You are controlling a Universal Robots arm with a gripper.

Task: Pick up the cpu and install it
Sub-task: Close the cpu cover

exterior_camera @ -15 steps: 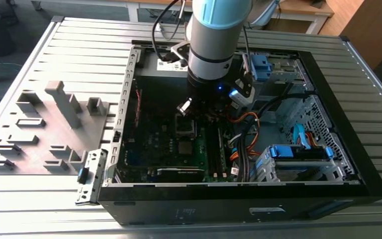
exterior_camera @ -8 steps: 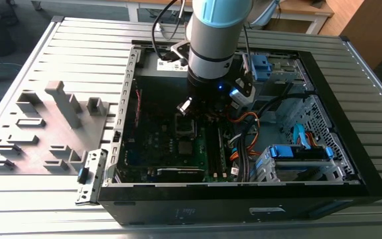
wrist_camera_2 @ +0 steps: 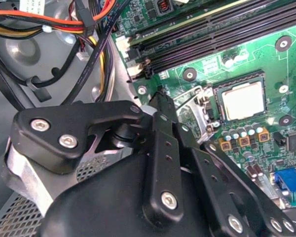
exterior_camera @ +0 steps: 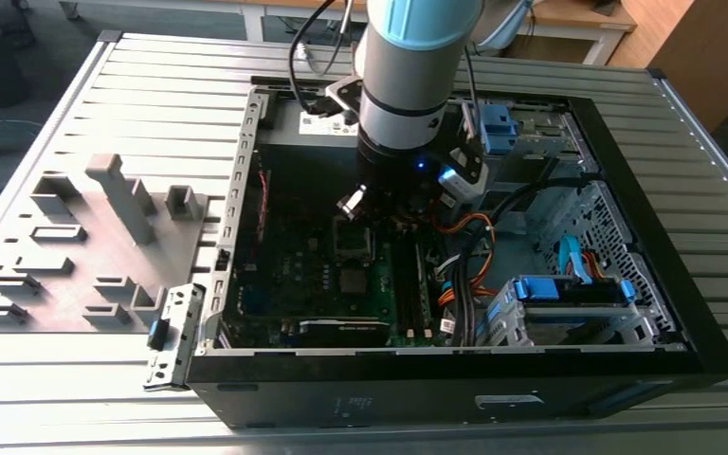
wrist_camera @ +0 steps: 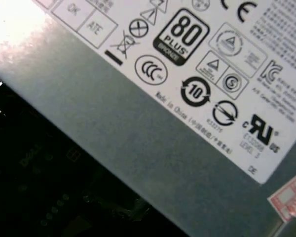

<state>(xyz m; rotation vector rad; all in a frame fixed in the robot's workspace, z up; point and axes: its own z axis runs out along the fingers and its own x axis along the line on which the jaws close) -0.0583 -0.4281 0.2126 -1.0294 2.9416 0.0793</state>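
Observation:
The cpu (wrist_camera_2: 243,101) is a small square chip with a silver-grey top. It lies flat in its black socket on the green motherboard (wrist_camera_2: 266,64), apart from my gripper (wrist_camera_2: 160,101). The black gripper hovers beside the socket, close to the socket's raised metal latch (wrist_camera_2: 197,112). In the exterior view the arm reaches down into the open computer case (exterior_camera: 667,365), with the gripper (exterior_camera: 354,204) just above the socket (exterior_camera: 354,244). I see nothing held in the gripper.
A grey power supply box with a white label (wrist_camera: 138,138) sits at the case's far end (exterior_camera: 300,118). Memory slots (wrist_camera_2: 212,34) and orange and black cables (wrist_camera_2: 64,19) flank the socket. Blue drive bays (exterior_camera: 573,289) stand on the exterior view's right, and a grey fixture tray (exterior_camera: 86,246) on its left.

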